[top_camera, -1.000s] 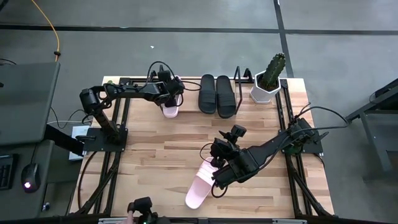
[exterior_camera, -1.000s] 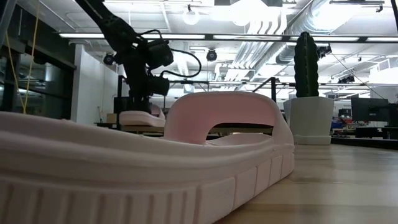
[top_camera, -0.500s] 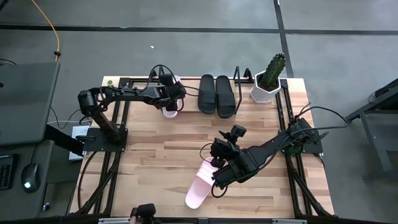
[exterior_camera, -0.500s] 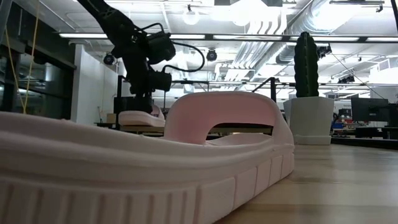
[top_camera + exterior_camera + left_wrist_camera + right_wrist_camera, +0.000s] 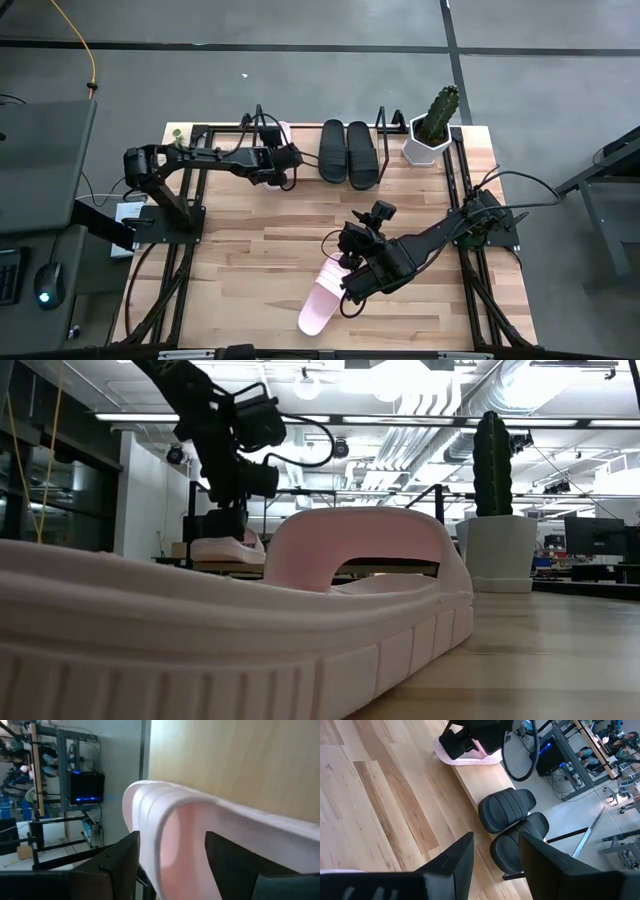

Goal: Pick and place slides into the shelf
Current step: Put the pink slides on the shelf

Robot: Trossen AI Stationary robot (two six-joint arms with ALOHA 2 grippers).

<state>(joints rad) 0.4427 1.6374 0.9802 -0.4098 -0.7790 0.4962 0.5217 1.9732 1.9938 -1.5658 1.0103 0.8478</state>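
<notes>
Left tool (image 5: pixel 283 163) is out over the back of the table (image 5: pixel 250 250), at the shelf (image 5: pixel 305 160), right above the pink slide (image 5: pixel 467 755) lying on the shelf board. Its fingers (image 5: pixel 115 865) stand apart, approx as wide as the slide's strap, one on each side of it in the left wrist view. Can't tell whether the pads actually press the strap or just straddle it; in the low view the tool sits directly above that slide (image 5: pixel 225 548), seemingly a bit clear of it.

Right tool (image 5: pixel 358 268) is near the middle-front of the table, w/ its fingers (image 5: pixel 455 865) spread part-way and nothing between them in the right wrist view. It sits just beside the second pink slide (image 5: pixel 320 305), over that slide's far end; can't make out any contact from overhead. That slide lies flat on the table at a slant, towards the front edge, and fills the foreground of the low view (image 5: pixel 250 630).

The two black slides (image 5: pixel 348 152) lie side by side on the shelf, touching or nearly so, to the right of the pink one there, w/ a gap between pink and black. Black wire loop frame (image 5: pixel 382 120) stands at the shelf's right end. White pot w/ cactus (image 5: pixel 432 125) stands just beyond it, at the back right corner of the table.
</notes>
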